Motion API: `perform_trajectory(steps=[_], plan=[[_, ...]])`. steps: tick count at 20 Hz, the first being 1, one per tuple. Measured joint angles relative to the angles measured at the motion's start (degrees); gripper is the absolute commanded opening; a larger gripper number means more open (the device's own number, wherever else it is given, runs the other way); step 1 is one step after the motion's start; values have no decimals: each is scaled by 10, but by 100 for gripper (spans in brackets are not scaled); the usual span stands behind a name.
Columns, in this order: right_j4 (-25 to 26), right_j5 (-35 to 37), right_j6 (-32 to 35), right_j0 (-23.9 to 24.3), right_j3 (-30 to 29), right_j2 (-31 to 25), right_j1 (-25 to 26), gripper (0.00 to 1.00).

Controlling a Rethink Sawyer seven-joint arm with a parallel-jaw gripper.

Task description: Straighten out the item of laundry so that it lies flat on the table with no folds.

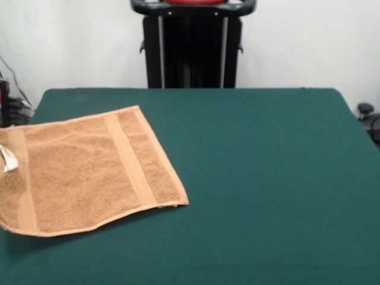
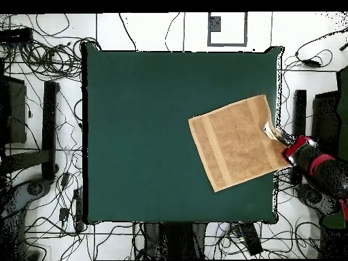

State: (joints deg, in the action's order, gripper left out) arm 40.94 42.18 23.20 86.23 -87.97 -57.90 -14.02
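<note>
The orange-tan towel (image 1: pixel 89 172) lies spread on the green table (image 1: pixel 249 178) at the front view's left and runs out of that picture's left edge. A woven band crosses it near its right side. In the overhead view the towel (image 2: pixel 234 144) lies at the table's (image 2: pixel 149 136) right edge, turned askew, and one corner reaches slightly past that edge. My gripper (image 2: pixel 274 132) is at the towel's right edge, on the red and black arm (image 2: pixel 314 162) that comes in from the right. A small whitish piece (image 1: pixel 8 159) shows on the towel there; I cannot tell whether it is the tag.
The robot's black pedestal (image 1: pixel 193 50) stands at the table's far side. Cables and black stands (image 2: pixel 49 122) lie on the floor around the table. The green top stretches wide to the right of the towel in the front view.
</note>
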Motion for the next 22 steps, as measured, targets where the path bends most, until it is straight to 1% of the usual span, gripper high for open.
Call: perform_trajectory(steps=[4,5,11,22], plan=[[0,-2,0,0,0,3,0,0],[-2,-6,0,1,-1,5,0,100],[-8,-17,0,5,-6,7,-1,100],[-8,-57,0,6,-16,11,-31,100]])
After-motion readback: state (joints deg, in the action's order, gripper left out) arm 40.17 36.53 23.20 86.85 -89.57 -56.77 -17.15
